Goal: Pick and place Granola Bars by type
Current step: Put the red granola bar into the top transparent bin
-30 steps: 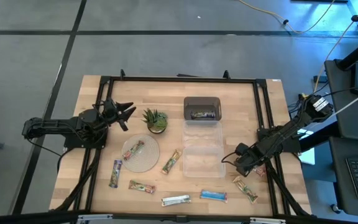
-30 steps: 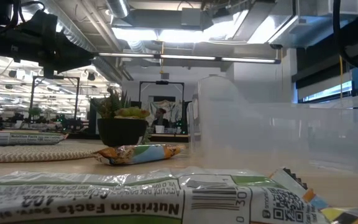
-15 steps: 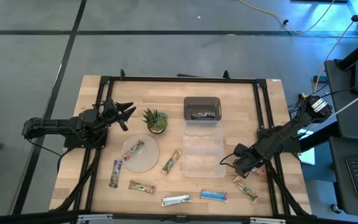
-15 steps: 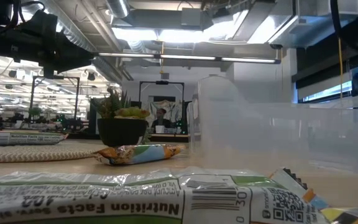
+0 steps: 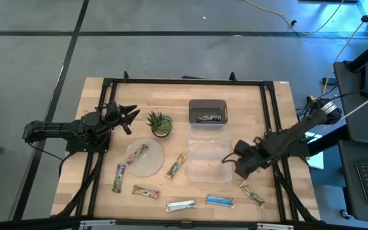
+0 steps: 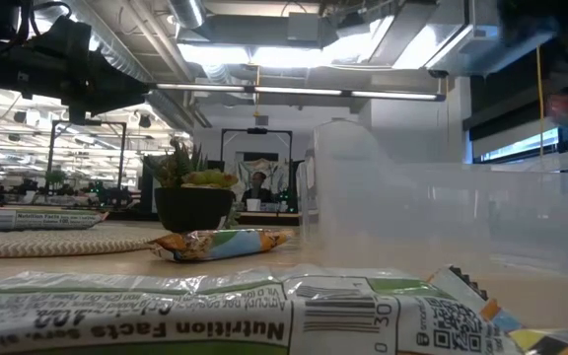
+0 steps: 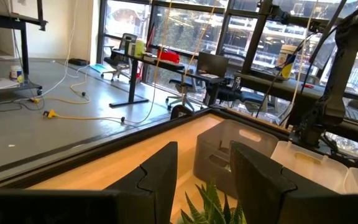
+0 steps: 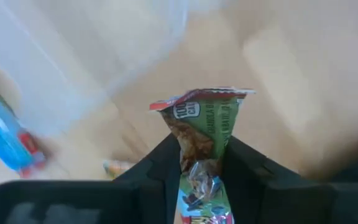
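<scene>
My right gripper (image 5: 234, 160) is shut on a green and red granola bar (image 8: 199, 127) at the right edge of the near clear container (image 5: 207, 167). My left gripper (image 5: 133, 117) is open and empty at the table's left, beside the potted plant (image 5: 160, 123). Other bars lie on the table: one on the woven mat (image 5: 138, 154), a purple one (image 5: 119, 178), a silver one (image 5: 181, 205), a blue one (image 5: 219, 200), and green and tan ones (image 5: 176, 166) (image 5: 145, 191) (image 5: 252, 193). One bar (image 5: 207, 117) lies in the dark bin (image 5: 207, 103). My right gripper pinches the bar between its two fingers (image 8: 244, 165), across the bar's narrow width at about mid length (image 8: 197, 163). The bar's crimped free end (image 8: 201, 99) sticks out past the fingertips. The bar is lifted clear of the table.
Two clear containers (image 5: 207, 136) stand in a row with the dark bin at the table's middle. A black frame (image 5: 184, 82) runs along the table's edges. In the low view a bar (image 6: 166, 316) lies close in front, with the plant (image 6: 193, 192) behind.
My right gripper has gone from near the table's right edge toward the left, up to the near clear container, carrying the bar, which has left its place on the table beside the gripper.
</scene>
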`<state>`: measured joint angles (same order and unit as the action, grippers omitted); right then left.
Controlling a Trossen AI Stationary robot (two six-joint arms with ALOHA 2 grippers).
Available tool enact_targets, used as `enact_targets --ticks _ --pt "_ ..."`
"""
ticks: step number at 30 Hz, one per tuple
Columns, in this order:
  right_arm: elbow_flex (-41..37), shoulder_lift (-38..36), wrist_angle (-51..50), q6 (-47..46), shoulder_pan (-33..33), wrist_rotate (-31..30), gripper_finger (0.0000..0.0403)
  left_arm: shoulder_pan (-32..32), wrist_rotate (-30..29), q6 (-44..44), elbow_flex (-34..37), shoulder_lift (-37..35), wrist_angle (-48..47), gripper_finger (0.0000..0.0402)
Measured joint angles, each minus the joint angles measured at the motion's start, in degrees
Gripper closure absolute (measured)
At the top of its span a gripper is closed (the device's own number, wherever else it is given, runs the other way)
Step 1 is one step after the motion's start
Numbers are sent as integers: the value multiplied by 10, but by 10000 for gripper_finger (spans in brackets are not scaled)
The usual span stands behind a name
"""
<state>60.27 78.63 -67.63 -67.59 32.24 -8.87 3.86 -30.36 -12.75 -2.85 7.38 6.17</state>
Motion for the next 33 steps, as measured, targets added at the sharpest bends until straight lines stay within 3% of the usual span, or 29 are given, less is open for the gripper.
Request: enact_targets --ticks 5,9,15,20,33 --pt "66 0 6 140 -77 -79 297 0 0 0 0 0 0 263" --pt "80 -1 92 297 -148 -124 297 0 0 0 0 0 0 263" --pt "77 30 249 487 -240 -75 297 0 0 0 0 0 0 263" --pt "77 93 284 532 -289 -14 297 0 0 0 0 0 0 263" --pt "76 237 285 593 -305 -4 296 0 0 0 0 0 0 263"
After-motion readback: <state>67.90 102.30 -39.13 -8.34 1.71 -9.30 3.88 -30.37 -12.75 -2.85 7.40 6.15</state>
